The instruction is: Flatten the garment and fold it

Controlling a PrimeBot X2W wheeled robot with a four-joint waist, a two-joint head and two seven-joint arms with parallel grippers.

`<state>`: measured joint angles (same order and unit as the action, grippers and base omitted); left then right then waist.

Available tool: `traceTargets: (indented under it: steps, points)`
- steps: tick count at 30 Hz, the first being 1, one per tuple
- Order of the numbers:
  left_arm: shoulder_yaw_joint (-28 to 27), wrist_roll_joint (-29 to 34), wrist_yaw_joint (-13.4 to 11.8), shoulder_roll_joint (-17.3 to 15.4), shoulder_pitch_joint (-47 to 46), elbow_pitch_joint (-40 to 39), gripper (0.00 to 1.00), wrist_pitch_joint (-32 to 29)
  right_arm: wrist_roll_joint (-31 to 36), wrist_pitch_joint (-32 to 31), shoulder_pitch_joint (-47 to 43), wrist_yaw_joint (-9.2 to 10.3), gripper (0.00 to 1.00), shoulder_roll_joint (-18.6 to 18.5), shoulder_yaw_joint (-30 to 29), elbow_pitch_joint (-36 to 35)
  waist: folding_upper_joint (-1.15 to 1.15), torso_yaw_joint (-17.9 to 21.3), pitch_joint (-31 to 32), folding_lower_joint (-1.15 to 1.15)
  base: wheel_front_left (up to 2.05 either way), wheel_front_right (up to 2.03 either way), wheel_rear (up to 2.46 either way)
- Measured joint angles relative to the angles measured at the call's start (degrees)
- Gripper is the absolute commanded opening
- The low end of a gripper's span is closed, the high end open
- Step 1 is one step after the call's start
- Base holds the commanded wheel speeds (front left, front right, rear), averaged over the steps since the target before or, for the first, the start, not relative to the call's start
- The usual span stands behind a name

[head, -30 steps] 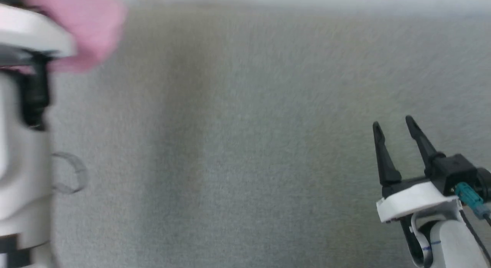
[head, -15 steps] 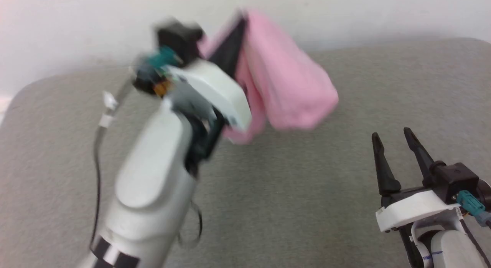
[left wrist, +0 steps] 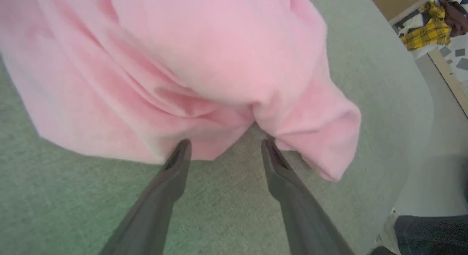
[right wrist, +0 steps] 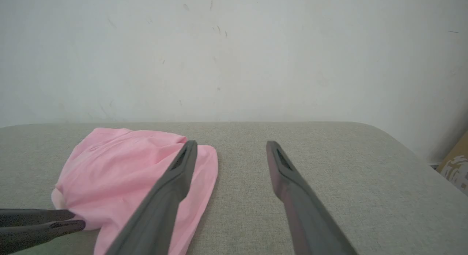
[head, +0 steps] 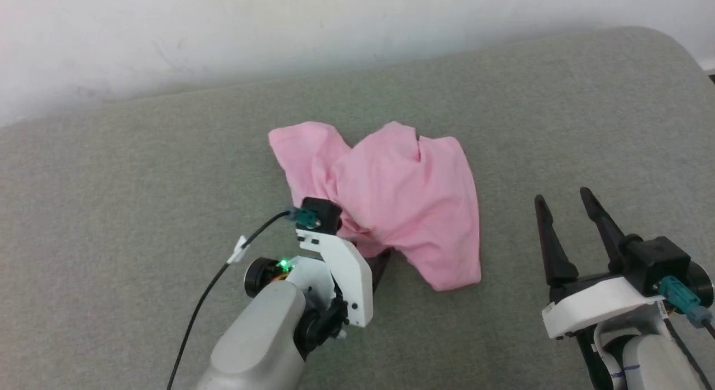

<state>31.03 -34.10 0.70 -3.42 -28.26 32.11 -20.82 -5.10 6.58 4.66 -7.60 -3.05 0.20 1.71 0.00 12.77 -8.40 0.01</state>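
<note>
**A:** What lay on the pad?

**B:** One garment (head: pixel 391 194). It was thin, soft pink cloth, crumpled into folds with a lobed outline. It sat at the middle of the head view, on a grey woven cushion (head: pixel 139 183) with rounded corners, below a white wall (head: pixel 223 32).

**A:** Grippers?

**B:** Two, each with two long dark tapered fingers. The left gripper (left wrist: pixel 226 143) stood wide with nothing clamped, its tips at the garment's lower hem. The right gripper (head: pixel 562 196) also stood wide and empty at lower right, apart from the cloth.

**A:** Anything else?

**B:** One heap of yellow plaid cloth (left wrist: pixel 427 32) at the upper right of the left wrist view.
</note>
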Motion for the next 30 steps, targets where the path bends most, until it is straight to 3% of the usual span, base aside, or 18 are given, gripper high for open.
traceTargets:
  steps: [4, 9, 11, 16, 19, 30]
  points:
    - [-3.69, -1.64, -0.51, 0.25, 2.09, -5.58, 1.00, 11.27, 0.10, -0.11, -0.01, 0.00, 1.00, 0.01, 0.05, 0.08, 0.00, -1.38, 0.53, 0.00, 0.00, 0.00, 0.00]
    - [-9.05, 1.04, -4.07, -0.69, 5.35, -13.56, 1.00, 29.31, 0.81, -0.85, 0.29, 0.00, 1.00, 0.00, 0.32, -0.11, 0.00, -3.92, 1.39, 0.00, 0.00, 0.00, 0.00]
    - [-10.50, 3.00, -5.53, -1.85, 7.19, -15.77, 1.00, 33.31, 1.38, -1.60, 1.16, 0.01, 1.00, -0.02, 0.92, -0.24, 0.00, -5.13, 1.61, -0.01, 0.00, 0.00, 0.00]
    - [-15.58, 7.25, -8.70, -4.20, 12.26, -21.02, 1.00, 35.49, 1.46, -5.91, 6.18, 0.00, 1.00, -0.05, 2.33, 1.04, 0.00, -8.20, 1.61, -0.01, 0.00, 0.00, 0.00]
    - [-19.37, 10.34, -9.59, -3.91, 15.08, -26.21, 1.00, 35.55, 1.16, -11.66, 9.95, 0.00, 1.00, -0.51, 0.70, 4.63, 0.00, -10.01, 1.08, -0.01, 0.00, 0.00, 0.00]
    - [-25.83, 15.51, -7.30, -0.25, 18.35, -31.83, 1.00, 35.55, 1.38, -32.89, 24.31, 0.04, 1.00, -4.60, -7.94, 24.72, 0.00, -15.79, -4.80, 0.00, 0.00, 0.00, 0.00]
